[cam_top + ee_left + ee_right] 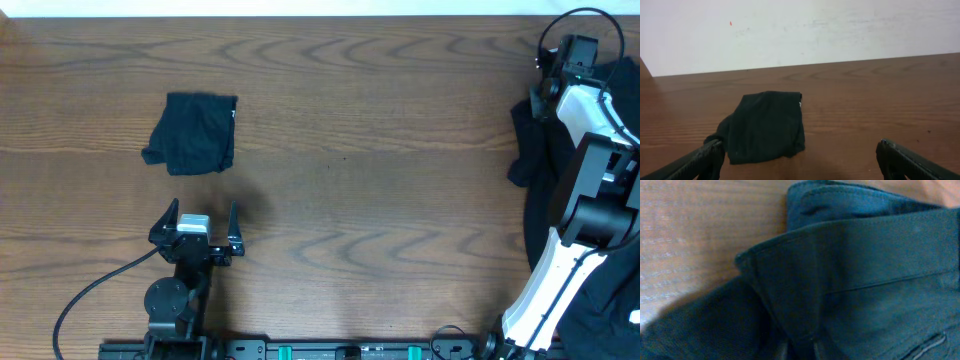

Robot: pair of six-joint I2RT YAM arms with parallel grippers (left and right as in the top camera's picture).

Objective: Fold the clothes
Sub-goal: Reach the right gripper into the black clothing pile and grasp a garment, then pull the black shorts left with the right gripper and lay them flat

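Note:
A folded dark garment (190,133) lies on the wooden table at the left; it also shows in the left wrist view (765,127). My left gripper (200,222) is open and empty, just in front of it and apart from it; its fingers (800,152) frame bare table. A pile of dark clothes (527,165) lies at the right edge. My right gripper (540,97) is down at the top of this pile. In the right wrist view dark cloth (850,265) fills most of the frame, with a fold pinched at the fingers (810,345).
The table's far edge meets a white wall (800,30). The right arm (590,200) stretches along the right edge over the pile. A black cable (90,290) runs from the left gripper.

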